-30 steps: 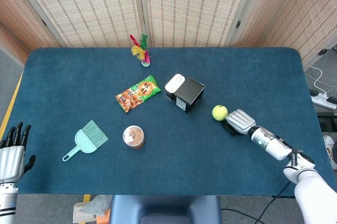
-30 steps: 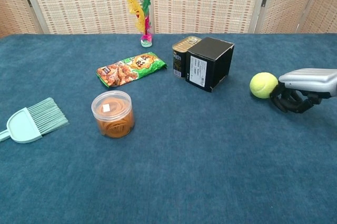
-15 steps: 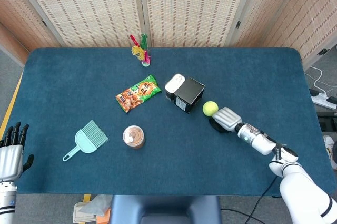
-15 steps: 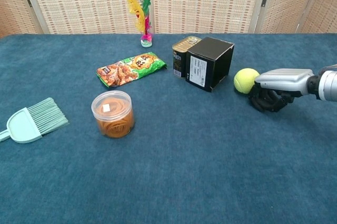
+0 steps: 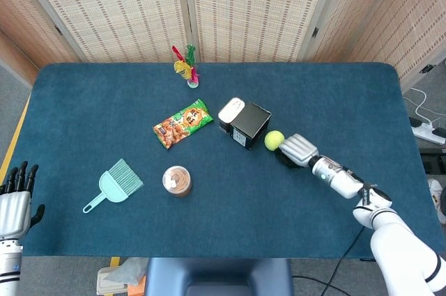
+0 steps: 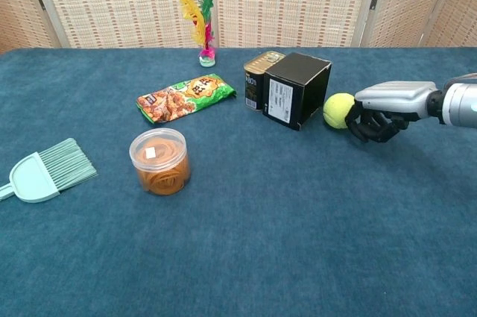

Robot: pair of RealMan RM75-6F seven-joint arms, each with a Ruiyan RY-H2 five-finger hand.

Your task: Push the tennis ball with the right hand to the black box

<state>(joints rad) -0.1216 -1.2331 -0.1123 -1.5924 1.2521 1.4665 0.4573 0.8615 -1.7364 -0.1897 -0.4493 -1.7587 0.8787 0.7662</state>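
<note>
The yellow-green tennis ball (image 5: 274,140) (image 6: 339,110) lies on the blue table right beside the black box (image 5: 249,125) (image 6: 297,89), touching or nearly touching its right side. My right hand (image 5: 295,150) (image 6: 381,111) is directly behind the ball, its curled dark fingers against the ball's right side, holding nothing. My left hand (image 5: 17,198) rests at the table's near left edge, fingers apart and empty; it shows only in the head view.
A tin can (image 5: 231,111) (image 6: 260,78) stands against the box's left side. A snack bag (image 5: 182,123), a clear tub (image 5: 177,180), a green brush (image 5: 114,184) and a feathered shuttlecock (image 5: 187,66) lie further left.
My right hand has swept left across the table, rolling the tennis ball from well right of the black box up to its side. The left hand has not moved.
</note>
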